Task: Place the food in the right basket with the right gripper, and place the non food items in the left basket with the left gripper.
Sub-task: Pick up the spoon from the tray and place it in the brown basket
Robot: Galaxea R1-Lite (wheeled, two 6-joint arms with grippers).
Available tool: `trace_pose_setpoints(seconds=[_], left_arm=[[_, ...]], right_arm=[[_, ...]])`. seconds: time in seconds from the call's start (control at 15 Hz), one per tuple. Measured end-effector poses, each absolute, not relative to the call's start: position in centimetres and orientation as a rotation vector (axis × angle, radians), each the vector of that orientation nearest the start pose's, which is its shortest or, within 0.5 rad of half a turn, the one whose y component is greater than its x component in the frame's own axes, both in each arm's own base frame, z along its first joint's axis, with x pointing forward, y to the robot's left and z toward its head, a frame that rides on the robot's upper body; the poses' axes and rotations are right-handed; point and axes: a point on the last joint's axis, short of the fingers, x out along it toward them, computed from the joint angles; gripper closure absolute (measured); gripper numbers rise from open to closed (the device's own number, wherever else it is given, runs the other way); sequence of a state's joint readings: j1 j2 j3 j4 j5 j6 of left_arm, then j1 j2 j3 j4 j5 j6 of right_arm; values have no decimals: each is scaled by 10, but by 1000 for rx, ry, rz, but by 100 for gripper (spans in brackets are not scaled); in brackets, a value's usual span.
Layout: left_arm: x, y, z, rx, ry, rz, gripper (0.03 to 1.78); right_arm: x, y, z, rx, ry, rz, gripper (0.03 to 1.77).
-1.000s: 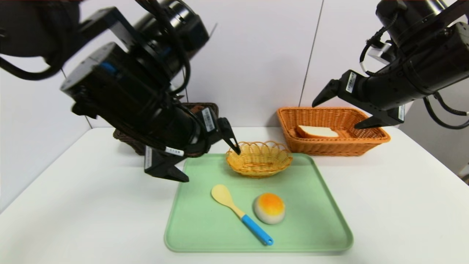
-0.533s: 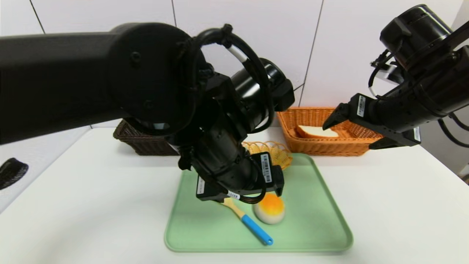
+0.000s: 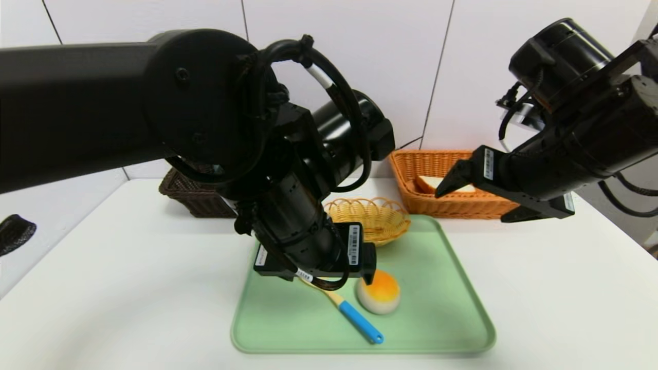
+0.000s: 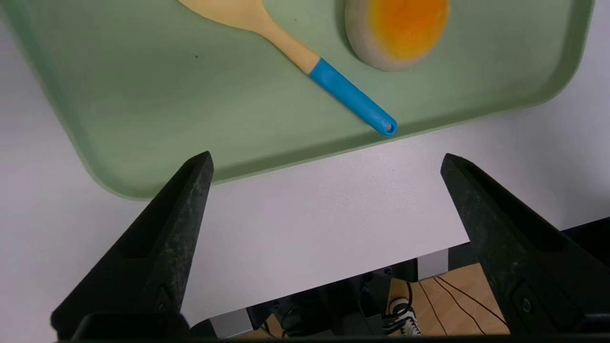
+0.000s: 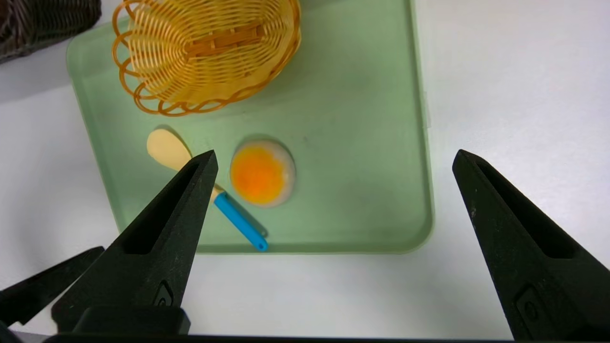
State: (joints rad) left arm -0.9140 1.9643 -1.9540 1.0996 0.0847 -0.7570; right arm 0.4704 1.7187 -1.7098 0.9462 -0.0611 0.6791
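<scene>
A wooden spoon with a blue handle (image 3: 360,321) (image 4: 350,100) (image 5: 238,219) lies on the green tray beside a round white bun with an orange top (image 3: 380,295) (image 4: 398,28) (image 5: 262,174). My left gripper (image 3: 316,277) (image 4: 326,159) hangs open high above the tray's front edge, short of the spoon's bowl, which it hides in the head view. My right gripper (image 3: 473,205) (image 5: 333,155) is open and empty, in the air in front of the orange right basket (image 3: 411,169). A bread slice (image 3: 429,183) lies in that basket, partly hidden. The dark left basket (image 3: 190,198) (image 5: 43,19) stands at the back left.
The green tray (image 3: 437,308) (image 4: 119,119) (image 5: 371,143) sits mid-table near the front edge. A small round yellow wicker basket (image 3: 378,218) (image 5: 205,52) stands on its far side. My left arm blocks much of the table's left half. A dark object (image 3: 15,234) shows at far left.
My left arm swung from beside the dark basket to over the tray and came toward the front, still high. My right gripper drifted left and forward, away from over the orange basket. Both stayed open.
</scene>
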Motion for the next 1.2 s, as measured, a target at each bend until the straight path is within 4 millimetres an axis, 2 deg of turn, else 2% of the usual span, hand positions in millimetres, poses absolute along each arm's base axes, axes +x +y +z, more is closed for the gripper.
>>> trace_pose_setpoints(seconds=[0.2, 0.33, 0.67, 1.2], left_arm=[[210, -266, 257, -149, 1184, -275, 12], [218, -273, 252, -255, 1180, -229, 12], [240, -277, 228, -369, 1229, -86, 12], [251, -278, 210, -517, 1379, 1, 12]], right_arm=[[254, 130, 282, 359, 1020, 45, 10], [256, 130, 279, 358, 1026, 40, 10], [258, 127, 277, 363, 1029, 19, 10], [257, 123, 275, 361, 1036, 5, 10]])
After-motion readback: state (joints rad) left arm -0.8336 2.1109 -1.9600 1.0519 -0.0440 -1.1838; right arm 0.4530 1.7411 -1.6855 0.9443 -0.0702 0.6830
